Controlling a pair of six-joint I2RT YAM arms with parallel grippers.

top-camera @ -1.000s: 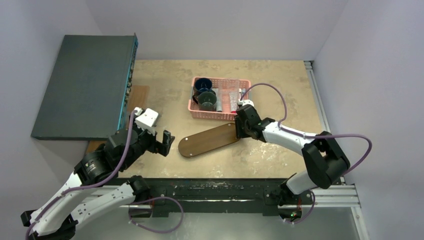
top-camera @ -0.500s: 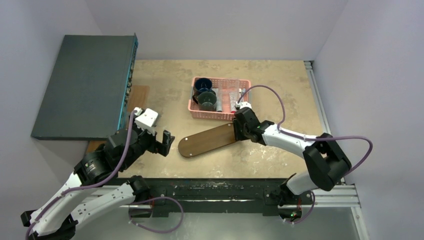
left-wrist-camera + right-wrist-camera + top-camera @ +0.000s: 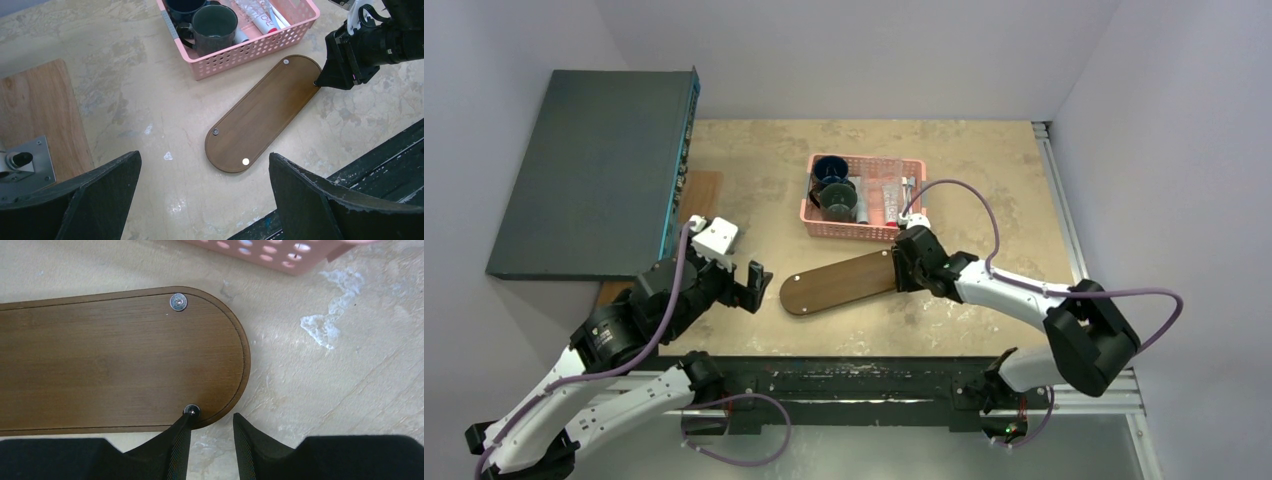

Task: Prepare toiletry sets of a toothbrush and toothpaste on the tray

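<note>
Right gripper (image 3: 212,416) straddles tray (image 3: 100,360) rim, fingers barely parted, grip unclear; left gripper (image 3: 204,154) hangs wide, empty; a slipped fingertip could shove tray into basket (image 3: 267,254) beyond.

Pale lilac walls (image 3: 854,50); mottled beige tabletop (image 3: 754,150); dark grey slab (image 3: 589,170) left

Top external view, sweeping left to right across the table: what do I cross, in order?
In order: dark grey box → left gripper → tray → right gripper, at the tray's right end. The pink basket is left out, since it spans the same stretch as the tray, farther back.
</note>
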